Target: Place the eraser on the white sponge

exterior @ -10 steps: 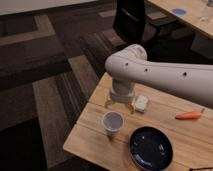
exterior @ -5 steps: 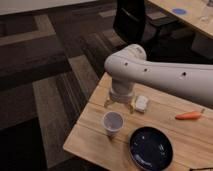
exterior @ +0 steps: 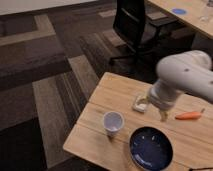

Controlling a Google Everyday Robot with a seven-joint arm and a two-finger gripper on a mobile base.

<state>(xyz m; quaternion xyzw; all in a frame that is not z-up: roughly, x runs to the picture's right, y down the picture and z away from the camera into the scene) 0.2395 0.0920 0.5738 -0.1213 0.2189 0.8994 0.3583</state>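
End effector (exterior: 155, 110) high over the desk (exterior: 100, 107), fingers spread, right beside the white sponge (exterior: 139, 104).

From where I stand the end effector hangs well above the wood with its fingers parted and nothing visible between them, one edge overlapping the sponge. I cannot pick out the eraser; it may sit under the wrist. To do this step well, I'd say the block must be found first, gripped squarely, then lowered flat onto the pad's middle so it does not tip off. The thick white arm (exterior: 185, 75) reaches in from the right, elbow high, wrist bent downward. A carrot (exterior: 189, 115), a cup (exterior: 113, 121) and a dark plate (exterior: 151, 148) lie nearby.
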